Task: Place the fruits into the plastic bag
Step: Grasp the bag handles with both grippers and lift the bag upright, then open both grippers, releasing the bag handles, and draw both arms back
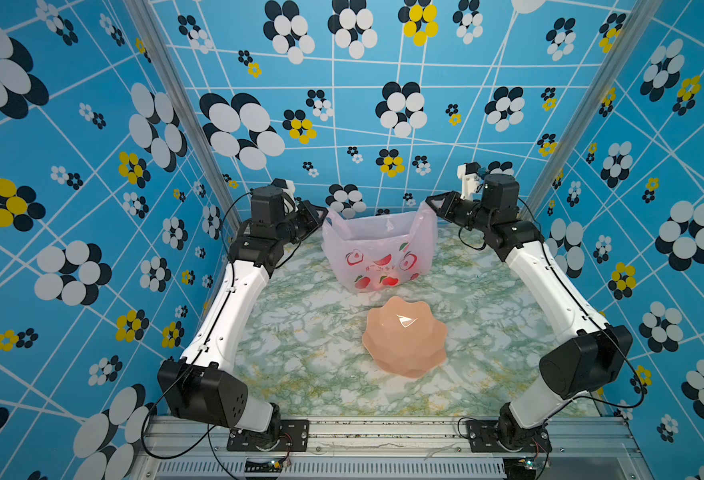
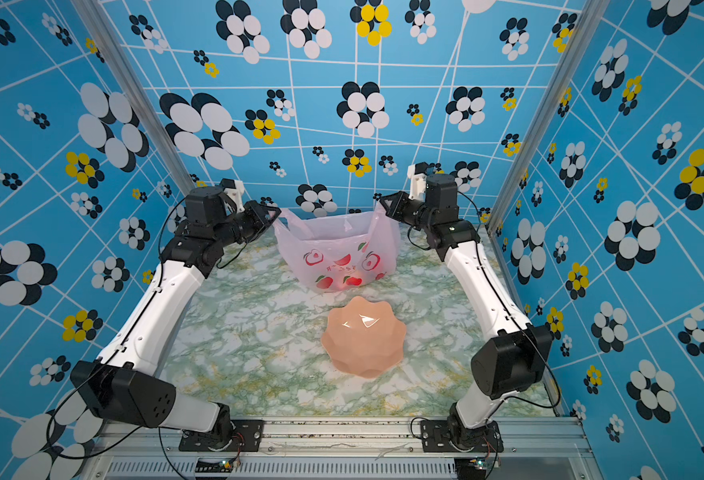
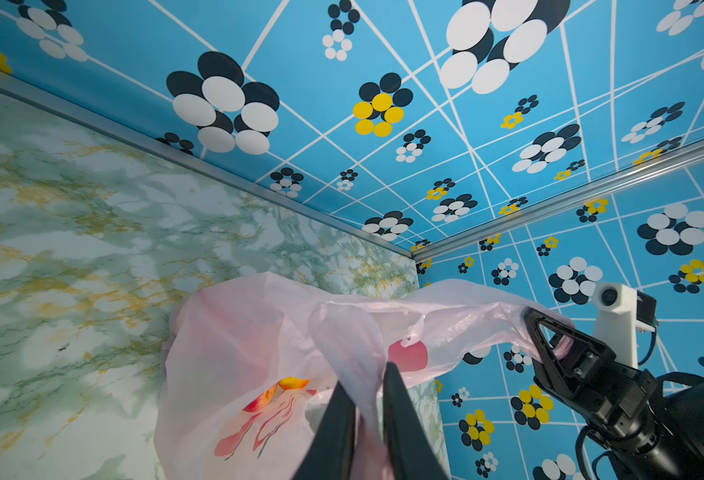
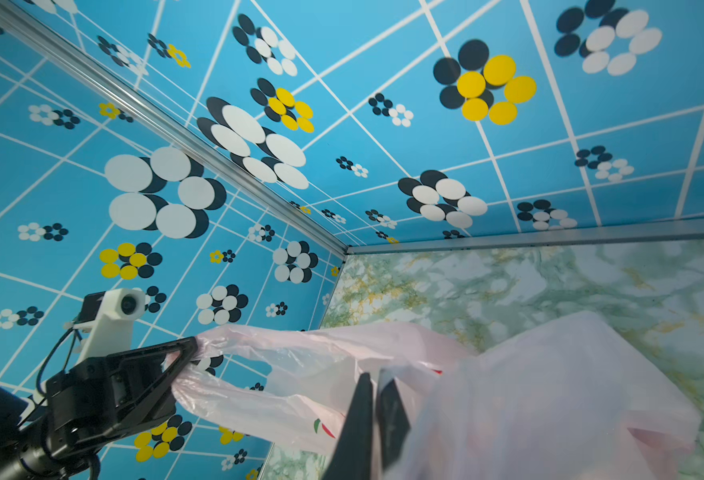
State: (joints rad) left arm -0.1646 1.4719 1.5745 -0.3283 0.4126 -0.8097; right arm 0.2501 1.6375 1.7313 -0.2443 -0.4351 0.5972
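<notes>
Plastic bag (image 1: 379, 249) stands mouth-up, stretched crosswise; left gripper (image 1: 322, 212) and right gripper (image 1: 430, 202) reach inward, each pinching a handle.

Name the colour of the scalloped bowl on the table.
Peach-orange and glossy; the scalloped bowl shows best in both top views.

We stood in a robotics test cell: twin robot arms (image 1: 234, 299) were bolted to an aluminium rail (image 1: 383, 432) beside a marble-print tabletop (image 1: 300, 353), boxed by flower-patterned blue panels (image 1: 92, 124) on metal framing (image 1: 169, 83).
</notes>
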